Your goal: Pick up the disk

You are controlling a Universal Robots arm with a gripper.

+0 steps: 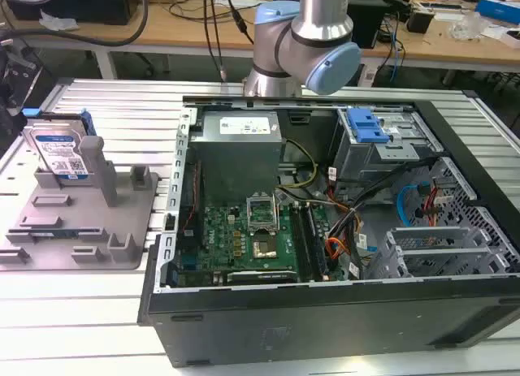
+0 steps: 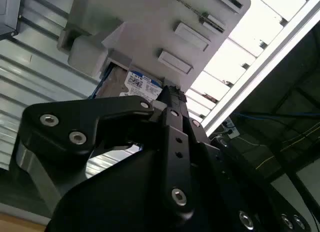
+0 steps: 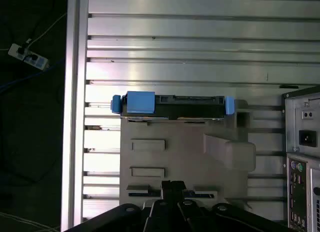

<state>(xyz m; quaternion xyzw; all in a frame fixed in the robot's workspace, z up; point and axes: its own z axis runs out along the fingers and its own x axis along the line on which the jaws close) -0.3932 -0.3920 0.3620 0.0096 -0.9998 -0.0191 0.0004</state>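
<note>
Disk: the disk (image 1: 57,151) stands upright on its short edge at the back of the tray (image 1: 81,230), on the exterior view's left, with its label facing the camera. The first wrist view shows it edge-on (image 3: 172,106), with blue rails at both ends.
Tray: grey and flat on the slatted table (image 1: 114,108), just beside the case (image 1: 325,230). An upright post (image 1: 93,166) stands just beside the disk.
Gripper: in both wrist views the gripper (image 3: 172,184) (image 2: 168,90) has its black fingertips pressed together with nothing between them. It hangs clear of the disk, and in the first wrist view the tray's bare blocks (image 3: 147,145) lie between the two.
Arm: the arm (image 1: 301,35) rises behind the case.
Case: open, with the board and cables in view.
</note>
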